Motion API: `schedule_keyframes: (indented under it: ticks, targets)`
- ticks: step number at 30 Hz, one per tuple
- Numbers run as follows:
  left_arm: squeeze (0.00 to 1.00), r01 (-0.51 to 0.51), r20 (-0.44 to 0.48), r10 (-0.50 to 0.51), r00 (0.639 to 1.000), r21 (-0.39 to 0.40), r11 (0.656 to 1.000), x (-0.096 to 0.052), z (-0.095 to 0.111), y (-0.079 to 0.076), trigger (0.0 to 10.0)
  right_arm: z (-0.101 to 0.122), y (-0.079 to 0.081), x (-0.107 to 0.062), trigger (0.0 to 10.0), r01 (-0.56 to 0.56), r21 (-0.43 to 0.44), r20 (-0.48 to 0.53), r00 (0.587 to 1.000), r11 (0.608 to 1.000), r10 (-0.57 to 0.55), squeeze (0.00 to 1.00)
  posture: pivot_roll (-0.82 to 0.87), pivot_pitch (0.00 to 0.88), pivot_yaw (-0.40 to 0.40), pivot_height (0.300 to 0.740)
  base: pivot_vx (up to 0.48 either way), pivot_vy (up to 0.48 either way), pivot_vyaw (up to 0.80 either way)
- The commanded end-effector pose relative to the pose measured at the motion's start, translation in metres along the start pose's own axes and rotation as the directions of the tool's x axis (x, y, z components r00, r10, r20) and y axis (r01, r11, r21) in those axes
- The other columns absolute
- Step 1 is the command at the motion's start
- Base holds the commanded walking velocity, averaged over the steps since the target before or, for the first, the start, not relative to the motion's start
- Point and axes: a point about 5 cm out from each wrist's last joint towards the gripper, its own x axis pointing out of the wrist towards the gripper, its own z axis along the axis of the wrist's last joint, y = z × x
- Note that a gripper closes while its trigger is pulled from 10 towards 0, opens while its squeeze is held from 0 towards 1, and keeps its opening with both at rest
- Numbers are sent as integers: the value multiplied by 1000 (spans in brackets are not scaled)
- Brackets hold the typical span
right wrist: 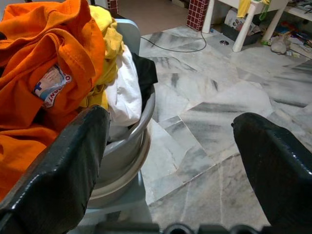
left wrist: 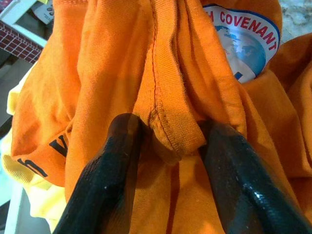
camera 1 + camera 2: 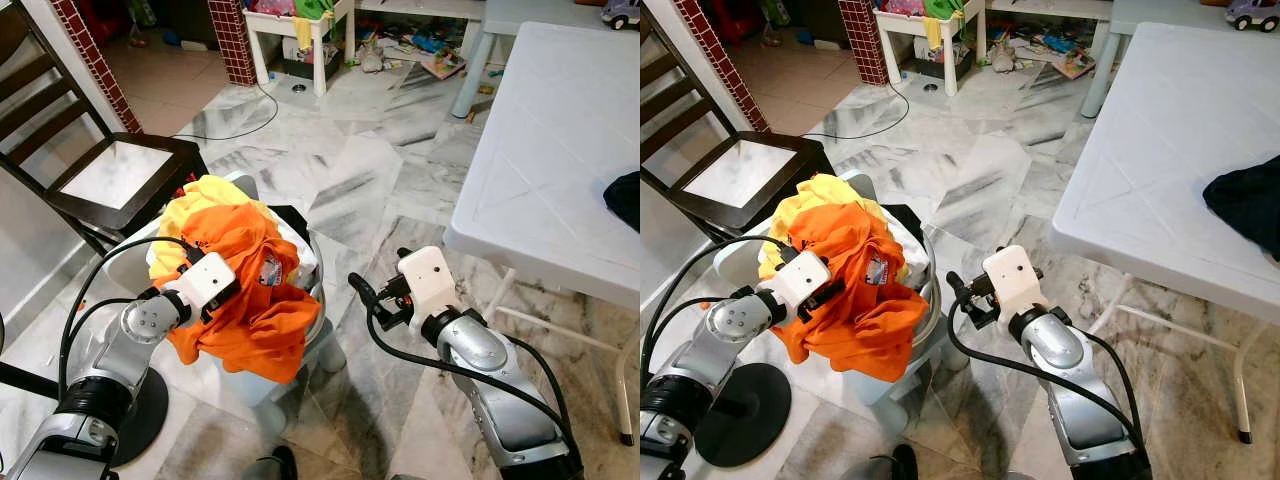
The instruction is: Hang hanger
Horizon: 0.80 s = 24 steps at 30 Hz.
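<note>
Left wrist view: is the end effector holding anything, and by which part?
Yes. The left end effector pinches the orange cotton T-shirt by a stitched hem fold, on top of the grey plastic laundry basket. The right end effector is open and holds nothing.

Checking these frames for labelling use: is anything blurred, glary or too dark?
Both eye views: sharp, evenly lit, mild glare on the white table. Left wrist view: fingers soft, orange shirt crisp. Right wrist view: fingers blurred, floor sharp.
</note>
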Motion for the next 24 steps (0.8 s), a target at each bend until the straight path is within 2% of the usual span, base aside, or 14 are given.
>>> schedule_keyframes:
  ticks: [1,6,15,17,18,21,23,24]
  targets:
    - [0,22,-20,-22,1000,2,1000,-1,-5,-1,0,4,1,0,10000,6,1,13,1000,1000,-6,0,-70,170,97,740,0,0,0]
    - [0,18,-25,-18,1000,1,1000,-1,-5,-1,0,4,0,0,10000,8,-1,14,1000,1000,-8,0,-71,168,97,740,0,0,0]
    - [0,-30,-13,30,999,-62,998,-4,1,-6,0,4,0,0,10000,9,-5,14,1000,1000,-9,0,-70,164,98,740,0,0,0]
    - [0,-98,-25,95,995,-141,985,-3,4,-8,0,4,0,2,10000,7,-6,14,1000,1000,-7,0,-60,157,93,740,0,0,0]
    - [0,-98,-25,95,995,-141,985,-3,4,-8,0,4,0,2,10000,7,-6,14,1000,1000,-7,0,-60,157,93,740,0,0,0]
    - [0,-216,-49,211,976,-300,929,-3,10,-10,0,4,1,4,10000,4,-6,18,1000,1000,-3,0,-53,148,90,740,0,0,0]
    - [0,-256,-47,257,965,-371,892,-2,15,-11,0,4,1,5,10000,3,-6,18,1000,1000,-3,0,-53,148,90,740,0,0,0]
    - [0,-281,-37,295,955,-433,857,-1,20,-13,0,4,1,5,10000,3,-6,18,1000,1000,-3,0,-51,140,88,740,0,0,0]
